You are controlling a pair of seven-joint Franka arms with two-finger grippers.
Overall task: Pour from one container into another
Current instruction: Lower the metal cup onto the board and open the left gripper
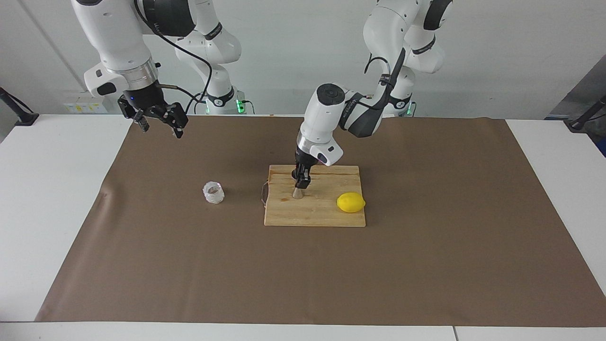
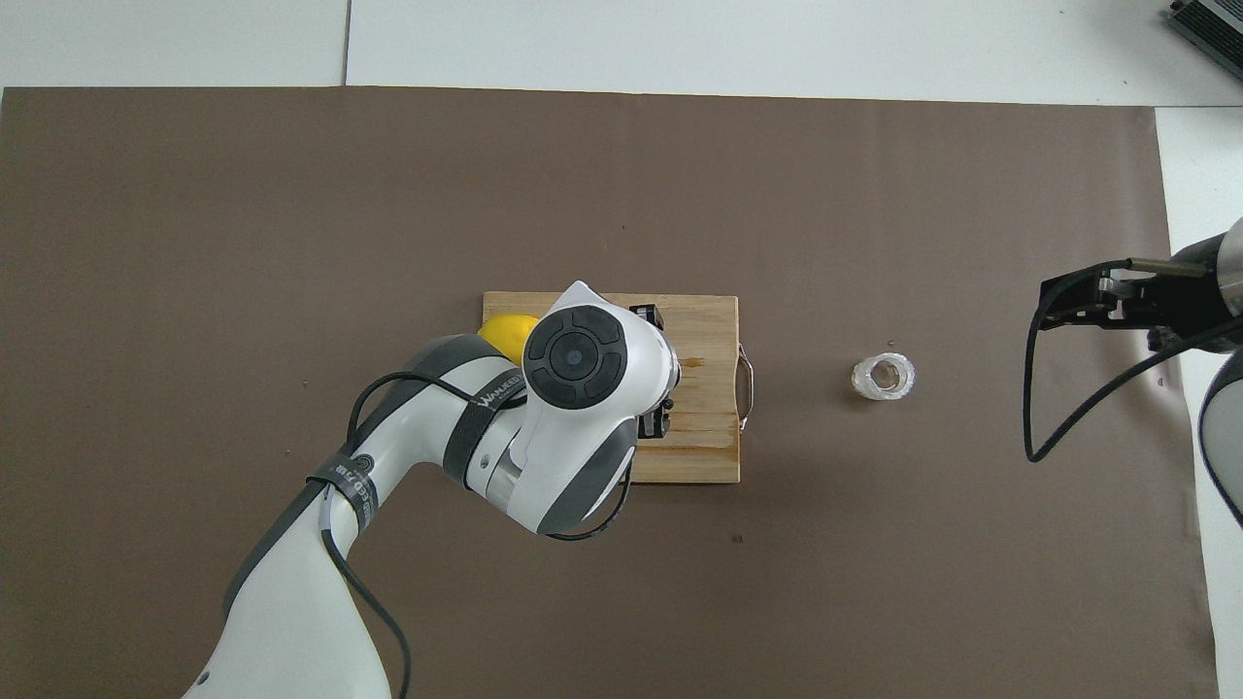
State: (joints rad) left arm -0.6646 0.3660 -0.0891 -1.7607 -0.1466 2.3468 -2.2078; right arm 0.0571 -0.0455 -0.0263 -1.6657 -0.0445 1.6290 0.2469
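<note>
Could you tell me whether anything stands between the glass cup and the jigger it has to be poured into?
Nothing visible does. The glass cup stands alone on the brown mat; only bare mat and board edge separate it from the jigger, under the left claw on the cutting board.

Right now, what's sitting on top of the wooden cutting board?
On the cutting board: a lemon and the steel jigger, upright, its top covered by the left gripper. Overhead, the arm hides the jigger.
</note>
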